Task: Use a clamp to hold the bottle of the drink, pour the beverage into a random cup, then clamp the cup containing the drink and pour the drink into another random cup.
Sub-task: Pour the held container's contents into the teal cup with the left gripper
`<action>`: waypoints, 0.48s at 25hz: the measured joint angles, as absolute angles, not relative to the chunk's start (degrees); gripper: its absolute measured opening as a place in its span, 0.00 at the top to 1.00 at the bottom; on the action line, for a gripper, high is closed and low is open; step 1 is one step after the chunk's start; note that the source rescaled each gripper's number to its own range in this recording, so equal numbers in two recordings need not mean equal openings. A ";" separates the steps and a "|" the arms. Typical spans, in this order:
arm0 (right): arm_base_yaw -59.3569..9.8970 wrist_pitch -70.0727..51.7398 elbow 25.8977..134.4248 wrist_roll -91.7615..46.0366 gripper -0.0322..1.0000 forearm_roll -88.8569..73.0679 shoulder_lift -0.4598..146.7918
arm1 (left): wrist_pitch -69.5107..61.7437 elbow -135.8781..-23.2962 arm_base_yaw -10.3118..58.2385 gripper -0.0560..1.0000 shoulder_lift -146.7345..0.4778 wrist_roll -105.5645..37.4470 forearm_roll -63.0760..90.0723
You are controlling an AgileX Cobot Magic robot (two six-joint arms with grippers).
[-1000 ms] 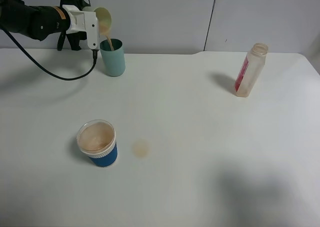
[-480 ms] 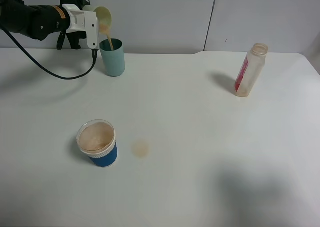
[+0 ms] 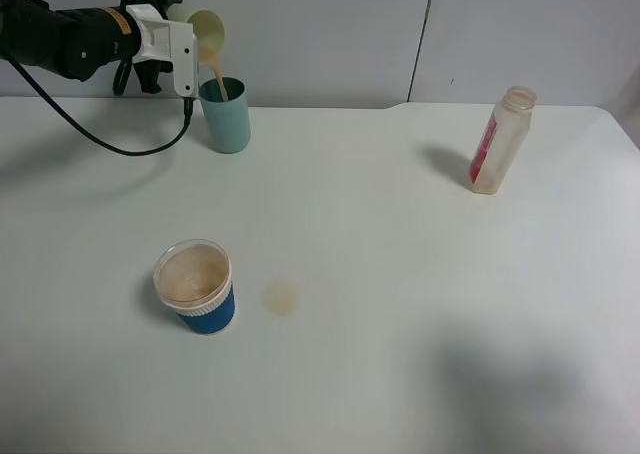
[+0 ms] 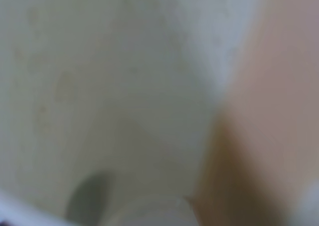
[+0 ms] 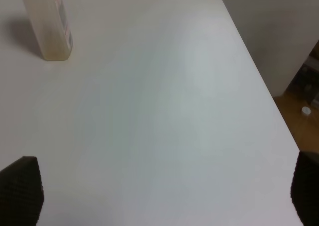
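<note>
At the back left in the exterior view, my left gripper (image 3: 190, 44) is shut on the pale yellow-green cup (image 3: 207, 32). The cup is tipped on its side above the teal cup (image 3: 227, 116). A thin stream of pinkish-brown beverage (image 3: 218, 80) runs from one into the other. The left wrist view is a blurred close-up of the held cup's pale inner wall (image 4: 99, 86) with beverage (image 4: 269, 111) pooled along one side. The bottle (image 3: 503, 139) stands upright at the back right, nearly empty, also seen as the bottle (image 5: 50, 24) in the right wrist view. My right gripper (image 5: 162, 191) is open over bare table.
A blue cup with a white rim (image 3: 195, 287) stands front left, holding beverage. A small brown spill spot (image 3: 282, 296) lies just right of it. In the right wrist view the table edge (image 5: 259, 81) runs close by, with floor beyond.
The left gripper and the tipped cup have risen slightly. The stream keeps flowing into the teal cup. Nothing else has moved.
</note>
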State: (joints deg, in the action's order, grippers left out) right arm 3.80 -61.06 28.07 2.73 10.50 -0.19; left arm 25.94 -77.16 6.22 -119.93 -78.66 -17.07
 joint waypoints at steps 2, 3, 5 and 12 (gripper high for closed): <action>3.80 -61.06 28.07 2.73 0.00 10.50 -0.19 | 26.28 -77.16 6.22 0.94 -119.93 -78.96 -17.07; 3.80 -61.06 28.07 2.73 0.00 10.50 -0.19 | 26.40 -77.16 6.22 0.94 -119.93 -78.96 -17.07; 3.80 -61.06 28.07 2.73 0.00 10.50 -0.19 | 26.67 -77.16 6.22 0.94 -119.93 -78.99 -17.07; 3.80 -61.06 28.07 2.73 0.00 10.50 -0.19 | 29.11 -77.16 6.22 0.94 -119.93 -80.06 -17.07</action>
State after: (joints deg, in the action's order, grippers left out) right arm 3.80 -61.06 28.07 2.73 10.50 -0.19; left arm 29.11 -77.16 6.22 -119.93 -80.06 -17.07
